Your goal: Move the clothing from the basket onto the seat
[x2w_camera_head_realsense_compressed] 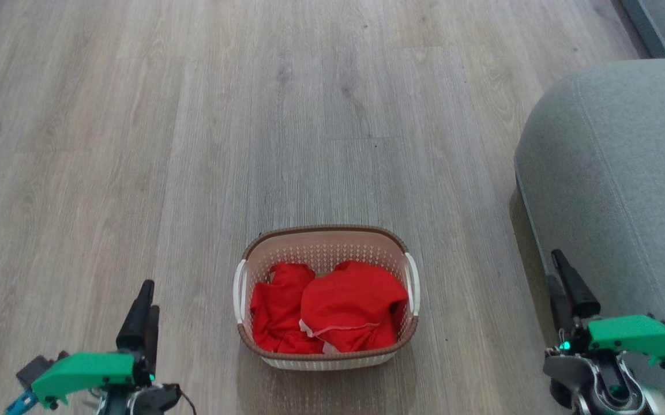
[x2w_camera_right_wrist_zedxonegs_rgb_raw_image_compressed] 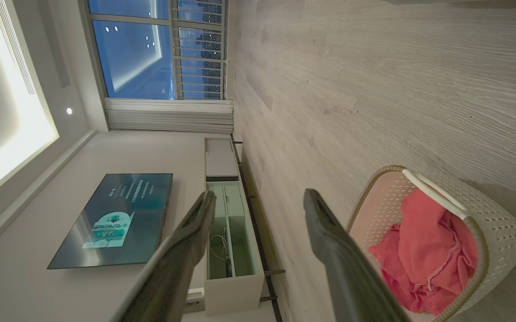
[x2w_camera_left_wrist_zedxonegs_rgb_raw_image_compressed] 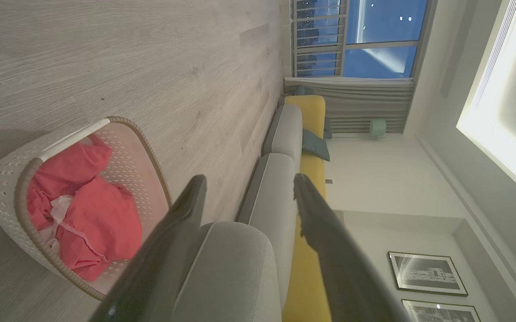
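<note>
Two pieces of red clothing (x2w_camera_head_realsense_compressed: 332, 311) lie inside the basket (x2w_camera_head_realsense_compressed: 323, 229) on the floor (x2w_camera_head_realsense_compressed: 194, 144), and none is on the seat (x2w_camera_head_realsense_compressed: 615, 173) yet, so the first pickup seems to be the step in hand. Next, one tool probably has to dip into the basket and pinch some fabric. The left tool (x2w_camera_head_realsense_compressed: 143, 300), left of the basket, has its fingers wide apart and is empty. The right tool (x2w_camera_head_realsense_compressed: 560, 276), by the seat's edge, is equally spread and holds nothing.

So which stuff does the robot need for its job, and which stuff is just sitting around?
Needed for the job:
- red clothing
- basket
- grey-green seat

Just sitting around:
- TV
- white cabinet
- framed pictures
- teal cushion
</note>
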Motion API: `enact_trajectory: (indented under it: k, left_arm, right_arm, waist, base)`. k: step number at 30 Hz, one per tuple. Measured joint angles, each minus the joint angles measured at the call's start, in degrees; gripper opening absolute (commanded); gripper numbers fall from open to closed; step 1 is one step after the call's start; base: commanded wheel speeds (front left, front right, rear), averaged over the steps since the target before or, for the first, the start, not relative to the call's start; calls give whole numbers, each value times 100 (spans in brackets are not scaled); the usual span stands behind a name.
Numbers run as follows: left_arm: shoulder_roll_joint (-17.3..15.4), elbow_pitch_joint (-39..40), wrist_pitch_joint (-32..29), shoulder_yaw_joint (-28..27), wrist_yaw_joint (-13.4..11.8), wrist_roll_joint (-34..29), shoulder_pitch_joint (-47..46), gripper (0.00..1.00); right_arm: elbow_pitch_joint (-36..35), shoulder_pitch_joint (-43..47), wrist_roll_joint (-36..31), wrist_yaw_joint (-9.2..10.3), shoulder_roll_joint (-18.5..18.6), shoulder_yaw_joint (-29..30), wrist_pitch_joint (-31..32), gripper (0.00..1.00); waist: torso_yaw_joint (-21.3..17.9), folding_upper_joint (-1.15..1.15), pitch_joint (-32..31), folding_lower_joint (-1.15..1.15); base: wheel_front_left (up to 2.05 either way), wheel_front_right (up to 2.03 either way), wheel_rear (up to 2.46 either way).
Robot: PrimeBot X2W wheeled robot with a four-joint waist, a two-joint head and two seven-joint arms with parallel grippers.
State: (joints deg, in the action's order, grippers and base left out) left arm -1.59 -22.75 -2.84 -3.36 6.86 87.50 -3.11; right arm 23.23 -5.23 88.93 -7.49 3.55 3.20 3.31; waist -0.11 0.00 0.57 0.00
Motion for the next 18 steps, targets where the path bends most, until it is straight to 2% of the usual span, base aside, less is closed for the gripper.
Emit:
enact_trajectory:
  k: [8,18]
  left_arm:
    - [0,-63,120,10,0,-658,-136,100]
    - [-1,-90,292,31,-48,-1848,-338,100]
  right_arm:
    - [154,-227,-387,0,122,-302,-142,100]
    - [255,-446,-1362,0,215,-359,-303,100]
  waist:
    - [-5,0,6,0]
    - [-14,0,14,0]
  base:
    - [0,0,0]
    - [0,0,0]
